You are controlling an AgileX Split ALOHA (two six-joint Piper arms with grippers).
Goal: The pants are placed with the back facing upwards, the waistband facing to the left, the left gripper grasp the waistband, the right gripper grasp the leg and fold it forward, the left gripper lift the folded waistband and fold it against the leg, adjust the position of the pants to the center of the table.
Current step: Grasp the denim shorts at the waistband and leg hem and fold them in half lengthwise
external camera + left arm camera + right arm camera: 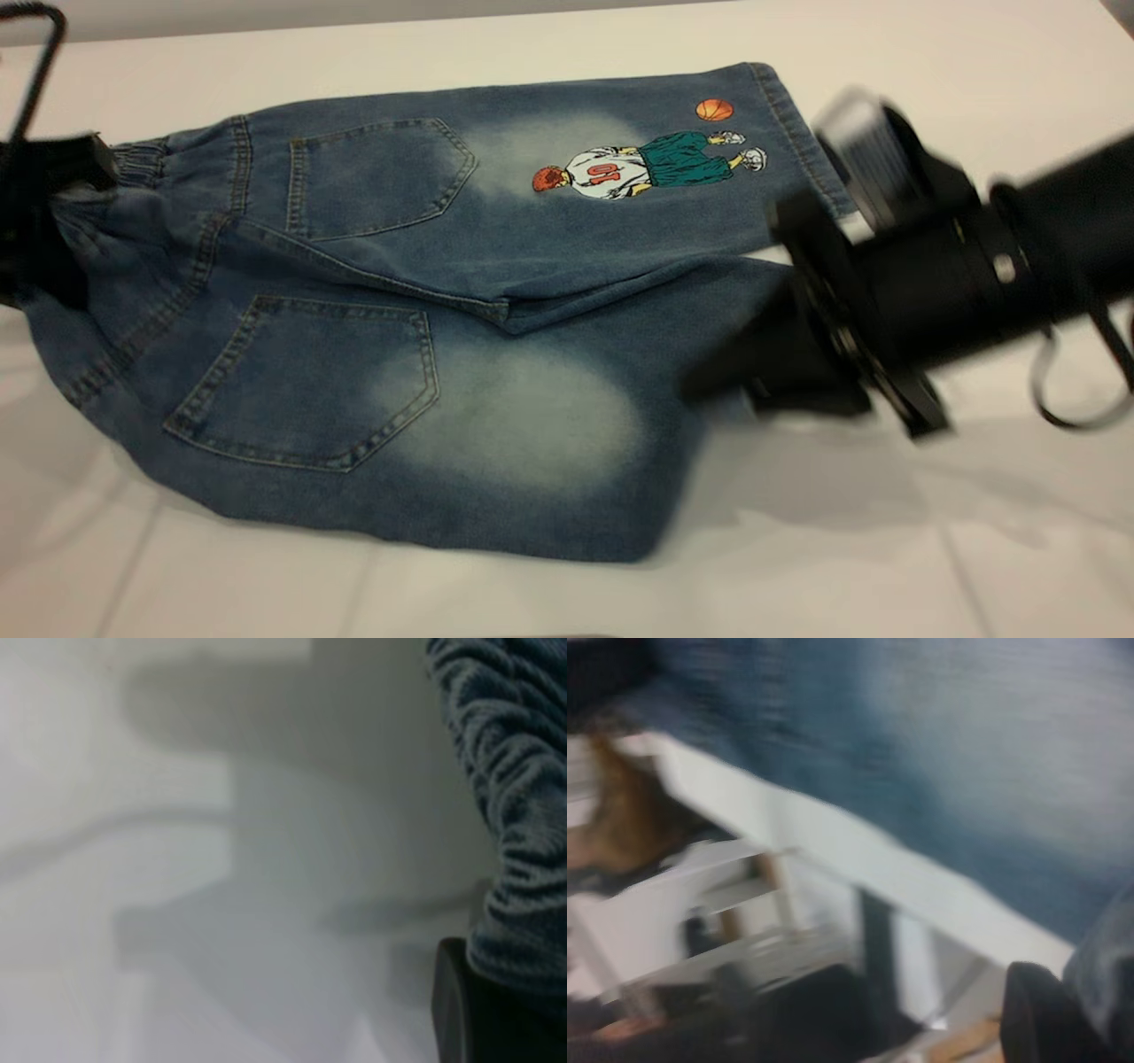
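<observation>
The pants (372, 319) lay flat, back up, on the white surface (886, 567), their long axis running across the exterior view, with the waistband (146, 164) at that view's left end and the hems at its right. The left tool (44, 213) sat at the waistband end; the left wrist view showed gathered denim against one black finger (461, 1010), so it was probably clenched on the band, though the closure itself was not clearly visible. The right tool (726, 377) came in from the hem side, its pointed tips over the plain leg (532, 425) near the hem, just beside the pale patch. I could not tell whether it was spread or closed on cloth.

The fold ahead likely depends on each tool holding its own end of that long axis, with the plain leg nearer the right arm.
</observation>
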